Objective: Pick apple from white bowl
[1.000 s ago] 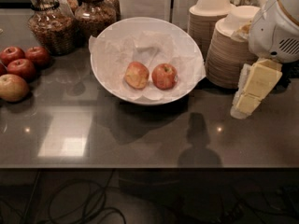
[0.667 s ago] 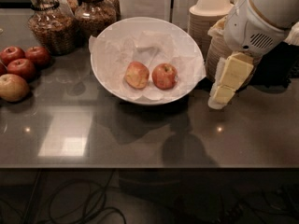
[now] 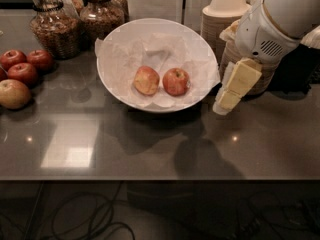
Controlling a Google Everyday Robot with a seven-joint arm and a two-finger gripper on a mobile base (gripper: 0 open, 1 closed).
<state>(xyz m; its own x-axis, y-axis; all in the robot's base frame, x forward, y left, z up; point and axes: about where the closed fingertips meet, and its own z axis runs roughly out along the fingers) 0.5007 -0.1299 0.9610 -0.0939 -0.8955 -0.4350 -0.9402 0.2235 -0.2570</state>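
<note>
The white bowl [image 3: 111, 44], wide and lined with crumpled white paper, stands at the middle back of the dark counter. Two small apples lie side by side in it. The apple [image 3: 146, 80], pale red-pink blotched with yellow, is the left one. An evenly redder apple [image 3: 176, 81] lies just to its right. My gripper [image 3: 227, 98], cream-yellow under the white arm, hangs just outside the bowl's right rim, tilted down and to the left, well above the counter. It holds nothing that I can see.
Several red apples [image 3: 22, 66] and a larger yellowish-tan apple [image 3: 13, 94] lie at the left edge. Two glass jars [image 3: 55, 31] stand at the back left. Stacks of beige paper bowls [image 3: 223, 14] stand at the back right, partly behind the arm.
The arm and gripper have moved left, from beside the paper bowl stacks to the right rim of the white bowl. The apples have not moved.
</note>
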